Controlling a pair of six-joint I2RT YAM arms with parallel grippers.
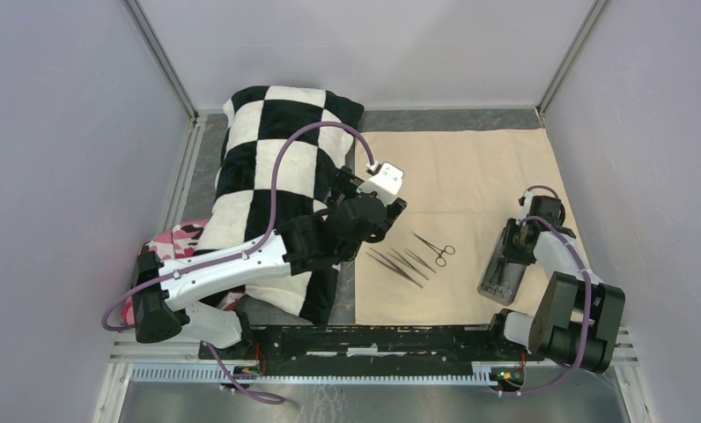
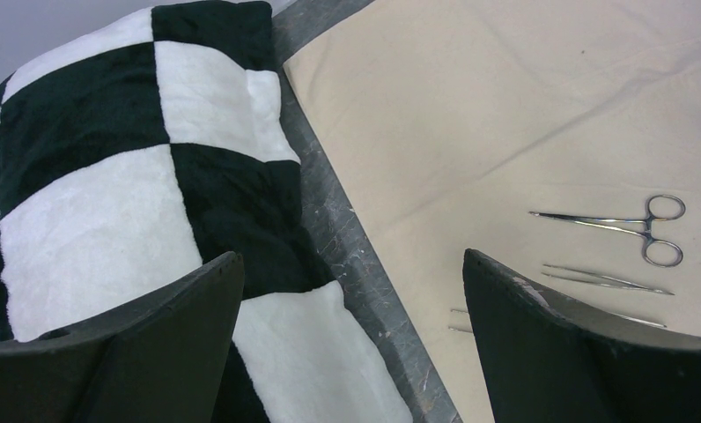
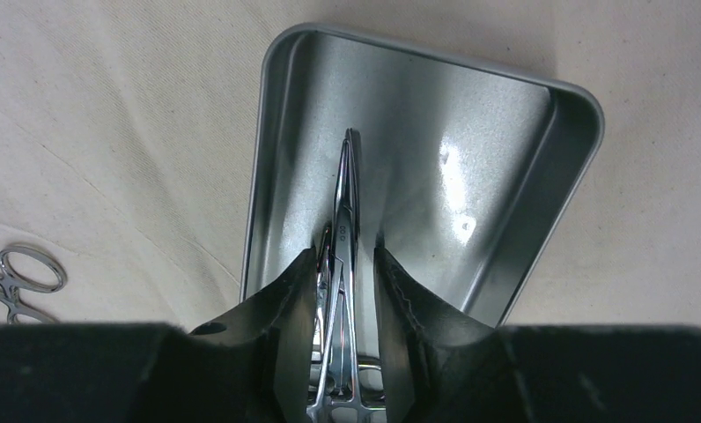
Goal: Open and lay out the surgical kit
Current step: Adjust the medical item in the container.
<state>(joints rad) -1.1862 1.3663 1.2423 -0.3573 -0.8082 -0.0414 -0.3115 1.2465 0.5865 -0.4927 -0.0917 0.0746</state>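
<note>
Half-closed, the right gripper (image 3: 345,291) is straddling forceps (image 3: 345,203) in the tray (image 3: 505,176) on the cloth (image 1: 470,167), grip uncertain. The left gripper (image 2: 351,256) is hovering wide open, empty. Pinching squarely, lifting level looks wise.

Black-and-white checkered pillow (image 1: 259,167) lies along the left side of the grey, scuffed worktop (image 1: 453,120), running from the far edge toward the near edge. Pink camouflage cloth (image 1: 181,236) sits toward the near-left corner, touching the pillow and partly tucked beneath it.
</note>
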